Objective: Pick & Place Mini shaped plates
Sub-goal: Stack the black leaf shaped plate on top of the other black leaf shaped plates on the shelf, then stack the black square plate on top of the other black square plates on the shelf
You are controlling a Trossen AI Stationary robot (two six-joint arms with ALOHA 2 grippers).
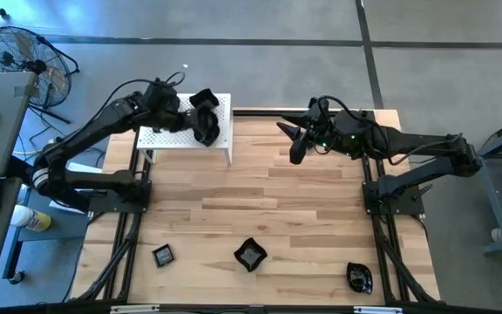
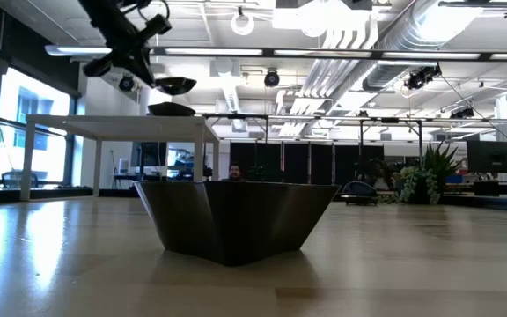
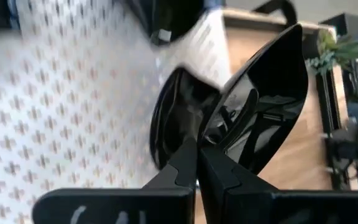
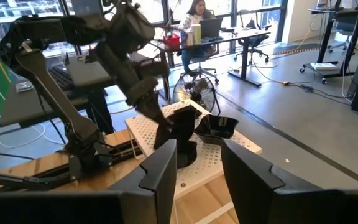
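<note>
One black plate (image 3: 263, 106) in left tool (image 3: 197, 163) (fully closed).

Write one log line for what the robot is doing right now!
left gripper: shut on black plate above white perforated stand | right gripper: open, empty, raised | three plates still on table

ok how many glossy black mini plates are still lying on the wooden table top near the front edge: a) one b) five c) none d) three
d: the high view shows three on the wood, a small square glossy black plate, an angular glossy black plate and a rounded glossy black plate; of the others, one sits on the white perforated stand and one is held above it by the left gripper.
</note>
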